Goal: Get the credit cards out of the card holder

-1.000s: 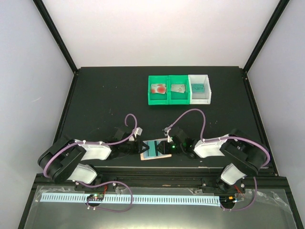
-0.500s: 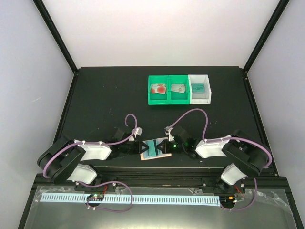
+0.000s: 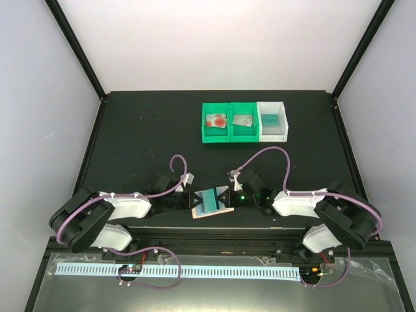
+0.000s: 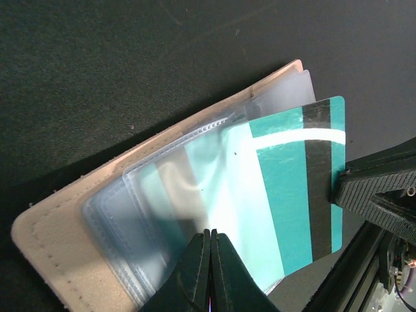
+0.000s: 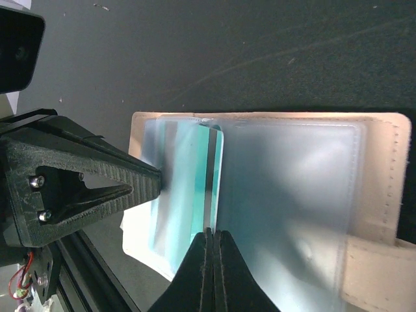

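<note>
The peach card holder [image 3: 212, 214] lies open between the arms near the table's front edge. Its clear pocket sleeves [image 4: 149, 195] fan out from the peach cover [image 4: 58, 240]. My left gripper [image 4: 210, 234] is shut on a clear sleeve. A teal credit card [image 4: 292, 188] with a black stripe sticks partway out of that sleeve. My right gripper [image 5: 211, 233] is shut on that card's edge [image 5: 217, 162]. From above, the left gripper [image 3: 194, 199] and right gripper [image 3: 227, 195] face each other across the holder.
At the back stand two green bins and a white bin [image 3: 272, 121] in a row. A red-blotched card [image 3: 216, 121], a grey card [image 3: 243, 120] and a teal card [image 3: 270, 118] lie in them. The holder's strap tab [image 5: 374, 270] points toward my right arm.
My right gripper has shut on the teal card's edge, and the right arm's elbow has swung out to the right. The left gripper has stayed shut in place.
</note>
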You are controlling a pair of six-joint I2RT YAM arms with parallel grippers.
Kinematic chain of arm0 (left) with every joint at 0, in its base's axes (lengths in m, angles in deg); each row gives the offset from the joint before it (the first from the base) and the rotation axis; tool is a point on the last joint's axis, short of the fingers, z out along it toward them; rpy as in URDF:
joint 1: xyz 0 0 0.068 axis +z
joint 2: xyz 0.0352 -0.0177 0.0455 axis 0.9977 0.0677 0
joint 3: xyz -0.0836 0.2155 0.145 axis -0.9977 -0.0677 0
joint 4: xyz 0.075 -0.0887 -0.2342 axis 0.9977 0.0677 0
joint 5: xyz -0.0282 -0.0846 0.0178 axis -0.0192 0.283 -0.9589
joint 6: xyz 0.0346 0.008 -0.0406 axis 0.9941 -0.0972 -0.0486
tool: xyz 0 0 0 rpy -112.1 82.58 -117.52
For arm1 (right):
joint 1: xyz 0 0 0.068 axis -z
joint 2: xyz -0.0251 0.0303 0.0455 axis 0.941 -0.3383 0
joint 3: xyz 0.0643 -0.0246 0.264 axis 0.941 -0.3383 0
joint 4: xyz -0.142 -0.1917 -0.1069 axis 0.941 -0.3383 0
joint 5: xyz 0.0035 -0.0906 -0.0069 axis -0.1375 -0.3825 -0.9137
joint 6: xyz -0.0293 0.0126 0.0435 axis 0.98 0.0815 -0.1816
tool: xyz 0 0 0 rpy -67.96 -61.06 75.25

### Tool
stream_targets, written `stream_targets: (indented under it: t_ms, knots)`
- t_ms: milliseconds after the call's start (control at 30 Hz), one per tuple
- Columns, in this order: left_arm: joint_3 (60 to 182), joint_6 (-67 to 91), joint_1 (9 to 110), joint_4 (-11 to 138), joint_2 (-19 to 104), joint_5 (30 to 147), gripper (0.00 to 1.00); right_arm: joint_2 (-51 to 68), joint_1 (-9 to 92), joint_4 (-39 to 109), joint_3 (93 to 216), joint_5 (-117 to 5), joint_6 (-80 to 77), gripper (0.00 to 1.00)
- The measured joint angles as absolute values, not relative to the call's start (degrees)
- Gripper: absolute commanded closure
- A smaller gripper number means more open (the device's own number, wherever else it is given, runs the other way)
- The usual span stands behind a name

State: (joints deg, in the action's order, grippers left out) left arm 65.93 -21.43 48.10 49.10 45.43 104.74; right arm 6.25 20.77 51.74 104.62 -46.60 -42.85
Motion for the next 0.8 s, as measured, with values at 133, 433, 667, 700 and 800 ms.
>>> stream_targets:
  t_ms: [133,433,667,700,800]
  knots:
    - [66.23,-20.99,48.1,51.57,43.88,103.45,0.97,7.73,21.3,49.56,104.62,-46.84,-41.98,0.99]
    - [69.34,-19.9,48.1,57.71,39.16,102.03,0.8,12.65,21.54,45.21,104.62,-48.08,-41.78,0.99]
    - [75.35,-17.43,48.1,62.34,32.56,100.56,0.74,17.83,21.87,41.12,104.78,-48.46,-43.07,0.99]
    - [75.81,-16.86,48.1,62.69,31.7,100.45,0.73,18.79,21.89,40.14,105.08,-48.59,-43.42,0.99]
    - [76.16,-14.72,47.83,63.22,29.15,99.93,0.7,21.31,22.04,37.73,106.22,-49.42,-44.69,0.99]
